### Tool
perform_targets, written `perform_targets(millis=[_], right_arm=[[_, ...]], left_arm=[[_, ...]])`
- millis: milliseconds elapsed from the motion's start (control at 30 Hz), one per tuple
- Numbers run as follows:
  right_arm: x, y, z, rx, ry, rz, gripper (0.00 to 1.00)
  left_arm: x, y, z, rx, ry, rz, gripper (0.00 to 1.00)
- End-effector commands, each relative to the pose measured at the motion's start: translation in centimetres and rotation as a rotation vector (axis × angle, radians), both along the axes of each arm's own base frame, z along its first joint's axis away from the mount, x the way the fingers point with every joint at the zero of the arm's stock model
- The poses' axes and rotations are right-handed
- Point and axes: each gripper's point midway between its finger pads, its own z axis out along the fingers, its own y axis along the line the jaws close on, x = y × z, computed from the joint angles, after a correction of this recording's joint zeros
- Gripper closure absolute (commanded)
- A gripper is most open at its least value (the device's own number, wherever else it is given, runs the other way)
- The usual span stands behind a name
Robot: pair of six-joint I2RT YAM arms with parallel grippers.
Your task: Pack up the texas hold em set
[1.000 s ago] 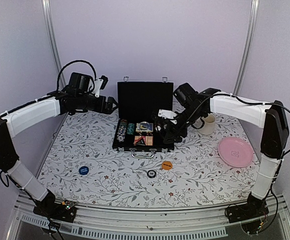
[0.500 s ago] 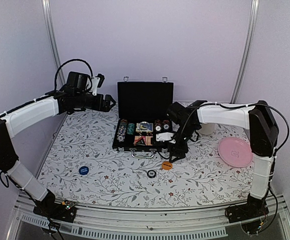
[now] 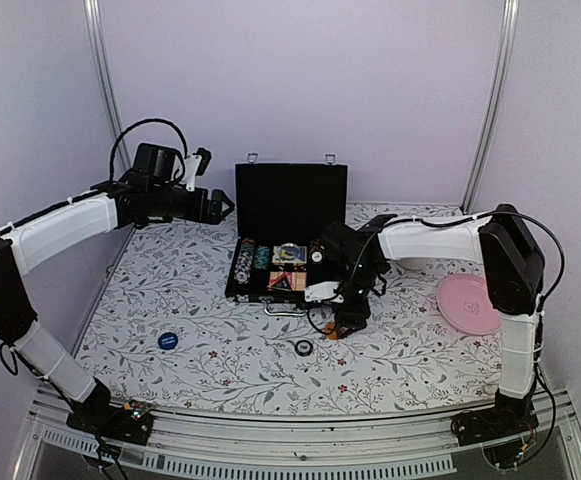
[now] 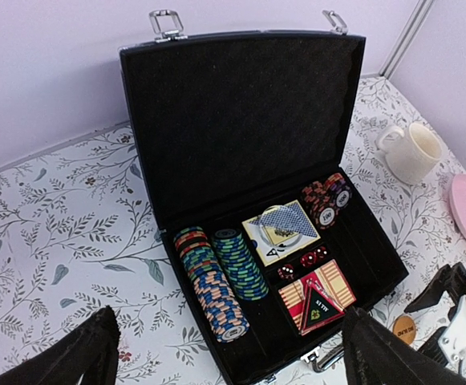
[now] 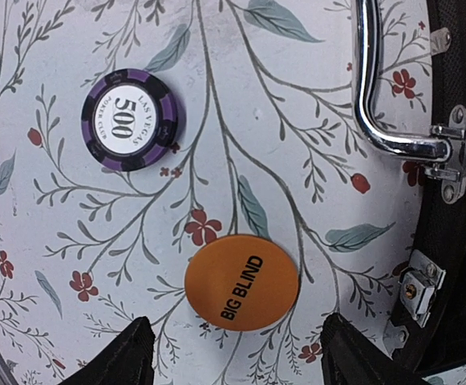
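Observation:
The black briefcase (image 3: pixel 290 200) of the texas hold em set stands open, its lid (image 4: pixel 241 112) upright. Inside lie rows of striped poker chips (image 4: pixel 216 277), two card decks (image 4: pixel 279 233), red dice (image 4: pixel 305 261) and a triangle token (image 4: pixel 319 309). In front of the case on the cloth lie an orange "BIG BLIND" button (image 5: pixel 241 281), a purple 500 chip (image 5: pixel 131 119) and a blue button (image 3: pixel 168 340). My right gripper (image 5: pixel 237 357) hangs open just over the orange button, one finger on each side. My left gripper (image 3: pixel 220 207) is open and empty, high up left of the lid.
The case's silver handle (image 5: pixel 377 88) and a latch (image 5: pixel 415 289) lie close beside my right gripper. A cream mug (image 4: pixel 413 150) stands right of the case. A pink plate (image 3: pixel 472 303) lies at the right of the floral tablecloth (image 3: pixel 220 320).
My right arm has swung from the case's right side forward and down over the orange button. The left arm has hardly moved.

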Motion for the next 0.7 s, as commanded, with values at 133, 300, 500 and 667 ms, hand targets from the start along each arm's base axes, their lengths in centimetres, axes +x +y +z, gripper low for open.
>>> perform_targets(millis=[133, 300, 500, 667], right_arm=[[-0.2, -0.4, -2.2, -0.049, 0.01, 0.008, 0.29], [-0.4, -0.3, -2.9, -0.055, 0.026, 0.006, 0.29], [-0.5, 0.0, -3.5, -0.059, 0.032, -0.005, 0.29], [-0.7, 0.2, -4.1, -0.075, 0.029, -0.004, 0.3]], left_arm=[[-0.1, 0.3, 0.7, -0.024, -0.011, -0.008, 0.03], [-0.1, 0.2, 0.6, -0.025, -0.008, -0.011, 0.03], [-0.1, 0.2, 0.5, -0.026, -0.004, -0.013, 0.03], [-0.2, 0.1, 0.4, -0.026, 0.0, -0.018, 0.04]])
